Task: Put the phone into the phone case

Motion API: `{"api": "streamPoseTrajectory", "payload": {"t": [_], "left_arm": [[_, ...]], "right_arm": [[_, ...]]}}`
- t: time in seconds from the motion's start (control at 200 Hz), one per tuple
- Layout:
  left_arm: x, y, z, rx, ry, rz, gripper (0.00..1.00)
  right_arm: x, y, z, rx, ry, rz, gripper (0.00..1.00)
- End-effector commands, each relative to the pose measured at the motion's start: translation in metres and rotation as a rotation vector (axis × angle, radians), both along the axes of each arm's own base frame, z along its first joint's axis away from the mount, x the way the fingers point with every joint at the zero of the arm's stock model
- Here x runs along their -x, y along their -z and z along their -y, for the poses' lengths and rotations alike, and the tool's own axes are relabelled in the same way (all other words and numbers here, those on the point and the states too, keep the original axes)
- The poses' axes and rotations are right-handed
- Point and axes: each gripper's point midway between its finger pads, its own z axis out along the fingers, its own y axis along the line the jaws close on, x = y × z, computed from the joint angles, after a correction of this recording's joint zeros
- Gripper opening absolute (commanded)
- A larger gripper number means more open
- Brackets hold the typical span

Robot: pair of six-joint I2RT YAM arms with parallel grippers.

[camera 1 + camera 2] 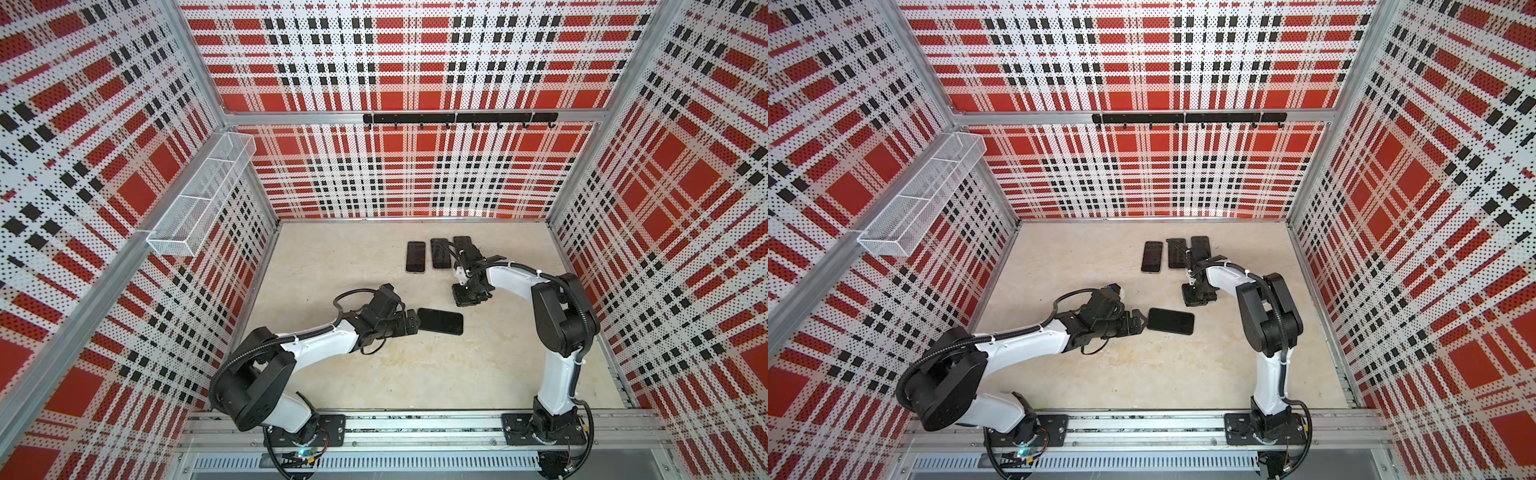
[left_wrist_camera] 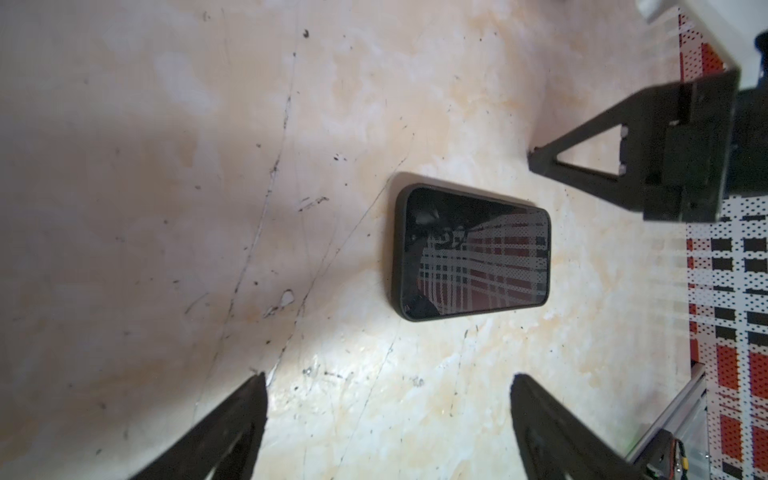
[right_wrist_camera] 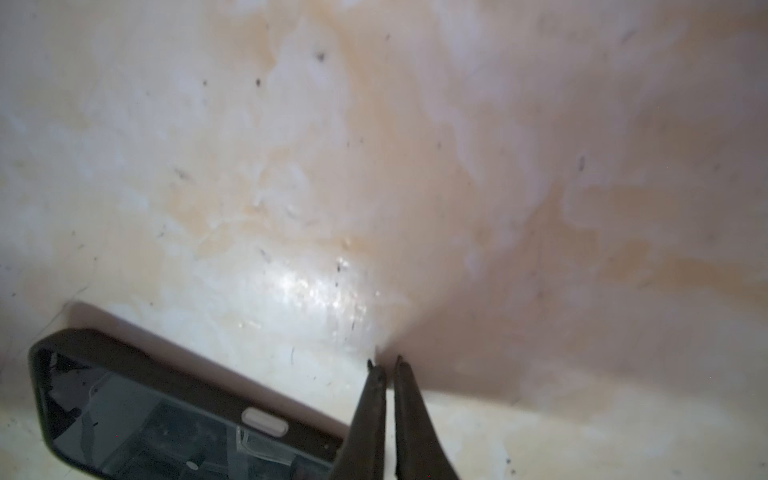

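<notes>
My left jaws spread wide, empty, beside the glossy black phone (image 2: 478,257) on the beige table (image 1: 374,374) in its dark matte case (image 2: 398,257) — right jaws pinched closed on nothing (tips nearby) — so I'd lift off straight.

A dark-screened phone (image 1: 440,321) sits fully seated in its black phone case (image 2: 398,257), lying flat, screen up and crosswise, well in front of the row of three phones (image 1: 439,254).

black phone (image 1: 440,321); cream table (image 1: 374,374) mottled with tan and dark scuffs; walls (image 1: 415,62) in red, white and black plaid, speckled with dots; white mesh basket (image 1: 199,191); black hook rail (image 1: 457,118).
</notes>
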Motion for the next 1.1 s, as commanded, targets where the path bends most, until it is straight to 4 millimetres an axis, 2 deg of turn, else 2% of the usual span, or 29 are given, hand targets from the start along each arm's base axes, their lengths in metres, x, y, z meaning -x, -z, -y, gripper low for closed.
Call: {"api": "streamPoseTrajectory", "payload": {"t": [0.0, 0.13, 0.311, 0.416, 0.501, 0.606, 0.721, 0.847, 0.872, 0.972, 1.097], "left_arm": [[-0.006, -0.013, 0.001, 0.032, -0.026, 0.049, 0.95], [-0.005, -0.011, -0.001, 0.023, -0.026, 0.049, 0.96], [-0.003, -0.007, -0.006, -0.001, -0.033, 0.041, 0.97], [-0.002, -0.005, -0.009, -0.016, -0.035, 0.039, 0.98], [-0.002, -0.005, -0.010, -0.030, -0.033, 0.037, 0.99], [-0.002, -0.006, -0.007, -0.043, -0.015, 0.043, 0.99], [-0.001, -0.008, 0.003, -0.095, 0.037, 0.065, 0.98], [-0.003, -0.007, 0.017, -0.206, 0.104, 0.093, 0.98], [-0.004, -0.006, 0.019, -0.227, 0.118, 0.093, 0.98], [-0.005, -0.001, 0.032, -0.290, 0.179, 0.082, 0.98], [-0.006, 0.007, 0.045, -0.339, 0.239, 0.066, 0.98]], "right_arm": [[0.028, 0.000, -0.012, -0.046, -0.008, -0.039, 0.10], [0.053, 0.003, -0.027, -0.092, -0.013, -0.053, 0.10], [0.089, 0.005, -0.071, -0.218, -0.030, -0.069, 0.10], [0.101, 0.003, -0.090, -0.258, -0.043, -0.067, 0.10], [0.099, -0.001, -0.086, -0.233, -0.037, -0.040, 0.10], [0.088, -0.016, -0.063, -0.155, 0.001, 0.022, 0.12], [0.072, -0.049, -0.041, -0.159, 0.057, 0.125, 0.29], [0.061, -0.080, -0.015, -0.154, 0.098, 0.219, 0.58], [0.060, -0.085, -0.011, -0.156, 0.104, 0.236, 0.64], [0.057, -0.101, 0.002, -0.148, 0.106, 0.281, 0.99], [0.057, -0.108, 0.018, -0.113, 0.106, 0.293, 1.00]]}}
